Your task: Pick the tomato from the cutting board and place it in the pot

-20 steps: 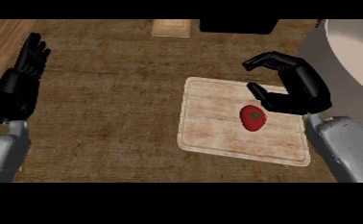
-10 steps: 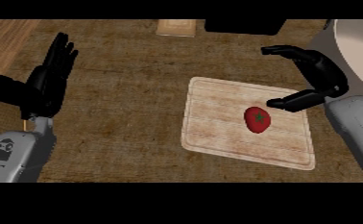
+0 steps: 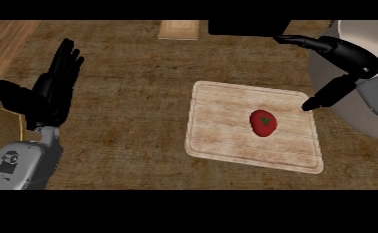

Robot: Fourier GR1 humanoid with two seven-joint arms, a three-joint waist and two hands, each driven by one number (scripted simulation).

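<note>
Your right hand (image 3: 351, 56) has drawn back from the tomato (image 3: 263, 123) since a second ago: it sat close over the cutting board (image 3: 221, 144) then, and now it hangs past the board's far right corner, in front of the grey pot (image 3: 363, 119). Its fingers (image 3: 297, 40) are spread wide and hold nothing. The thumb (image 3: 325, 93) points down at the board's right edge, its tip just beside that edge.

The tomato lies on the cutting board, a little right of the board's middle. It sits clear of the thumb tip, nearer to you and further in from the board's right edge, with bare board between them.

Your left hand (image 3: 56, 83) has come in closer too. It stands well off the board's left side over the brown surface (image 3: 133, 107), fingers straight and empty.
</note>
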